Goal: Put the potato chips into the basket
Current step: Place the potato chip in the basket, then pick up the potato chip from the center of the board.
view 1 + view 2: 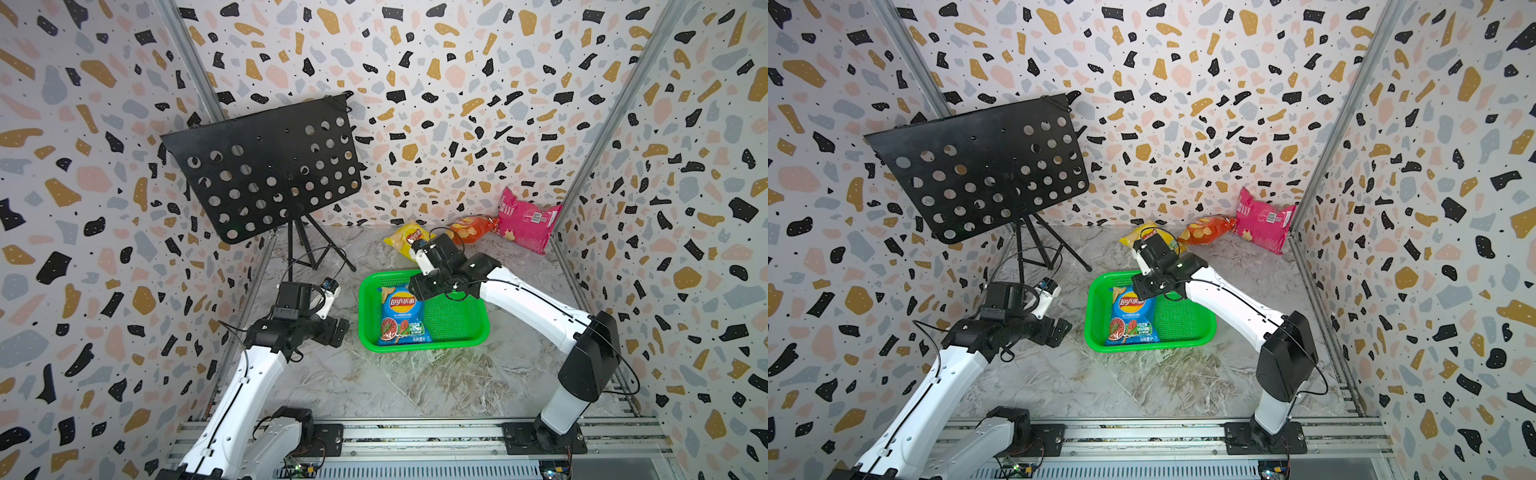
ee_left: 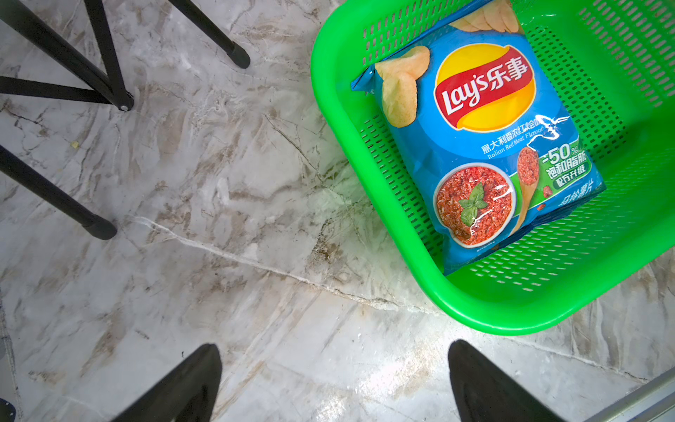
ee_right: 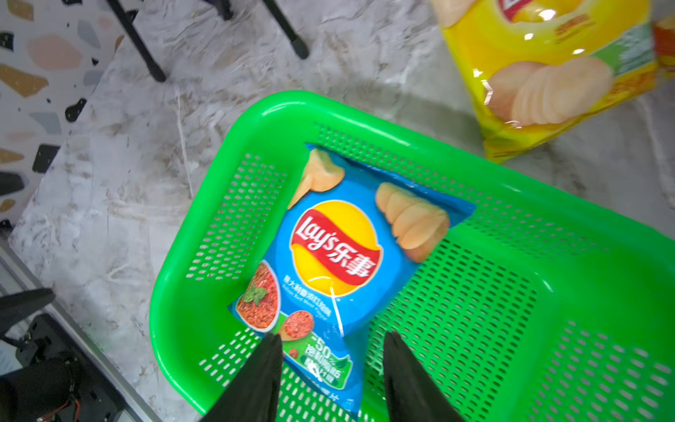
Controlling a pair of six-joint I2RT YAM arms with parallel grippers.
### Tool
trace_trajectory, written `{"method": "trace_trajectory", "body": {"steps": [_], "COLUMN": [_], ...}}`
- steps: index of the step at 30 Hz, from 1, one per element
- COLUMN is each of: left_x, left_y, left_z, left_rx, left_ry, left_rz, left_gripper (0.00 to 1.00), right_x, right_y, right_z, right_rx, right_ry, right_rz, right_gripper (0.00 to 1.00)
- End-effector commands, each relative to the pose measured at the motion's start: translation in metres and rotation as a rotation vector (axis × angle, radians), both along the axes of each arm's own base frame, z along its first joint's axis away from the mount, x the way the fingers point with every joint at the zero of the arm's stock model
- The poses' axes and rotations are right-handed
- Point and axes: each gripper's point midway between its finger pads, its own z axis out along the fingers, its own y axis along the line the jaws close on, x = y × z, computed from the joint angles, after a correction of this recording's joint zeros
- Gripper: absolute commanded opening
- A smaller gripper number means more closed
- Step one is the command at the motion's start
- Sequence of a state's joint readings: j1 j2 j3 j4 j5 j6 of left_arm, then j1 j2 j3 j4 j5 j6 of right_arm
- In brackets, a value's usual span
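A blue bag of potato chips (image 1: 401, 316) (image 1: 1133, 313) lies flat in the left half of the green basket (image 1: 457, 320) (image 1: 1183, 320). My right gripper (image 3: 331, 334) (image 1: 415, 291) hangs open well above the bag's (image 3: 336, 252) upper right corner, not touching it. A yellow bag (image 1: 405, 239) (image 3: 548, 73), an orange-red bag (image 1: 471, 228) and a pink bag (image 1: 525, 220) lie on the floor behind the basket, by the back wall. Left of the basket (image 2: 602, 91), my left gripper (image 2: 334, 345) (image 1: 334, 330) stands wide open over bare marble, empty.
A black perforated music stand (image 1: 266, 170) rises at the back left, its tripod legs (image 2: 109, 73) on the floor near my left arm. Patterned walls close in three sides. A metal rail (image 1: 415, 432) carries both arm bases at the front.
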State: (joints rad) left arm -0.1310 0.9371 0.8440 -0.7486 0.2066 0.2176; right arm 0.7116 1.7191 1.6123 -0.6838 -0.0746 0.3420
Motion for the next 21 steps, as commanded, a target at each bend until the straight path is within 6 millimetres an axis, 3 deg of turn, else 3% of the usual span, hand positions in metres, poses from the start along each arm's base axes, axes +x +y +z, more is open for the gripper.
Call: {"method": "trace_trajectory", "body": {"steps": [1,4,7,14,21], "left_x": [-0.004,-0.004,-0.004,-0.003,-0.003], "left_y": [-0.001,-0.001,-0.001,-0.001,-0.001], "left_z": [-0.002,-0.003,-0.003,-0.004,-0.004], "left_rx": [-0.007,-0.007,-0.008,-0.006,-0.003], "left_ry": [0.006,0.01,0.01,0.01,0.011], "left_rz": [-0.014,-0.013,-0.013,-0.012,-0.012], "left_gripper": [1.0,1.0,1.0,1.0,1.0], "right_x": [0.023,0.055,0.08,0.129,0.165], "right_y": [-0.036,-0.062,-0.07,-0.053,-0.041], "right_z": [0.021,0.026,0.022,0.007,-0.013], "right_rx": [0.017,0.019,-0.015,-0.078,-0.082], "right_ry": [-0.001,-0.011,-0.023,-0.04,-0.043], "right_rz": [-0.11,-0.196,-0.215,-0.181,-0.093], "right_gripper": [0.5,0.5,0.51,0.63,0.64]}}
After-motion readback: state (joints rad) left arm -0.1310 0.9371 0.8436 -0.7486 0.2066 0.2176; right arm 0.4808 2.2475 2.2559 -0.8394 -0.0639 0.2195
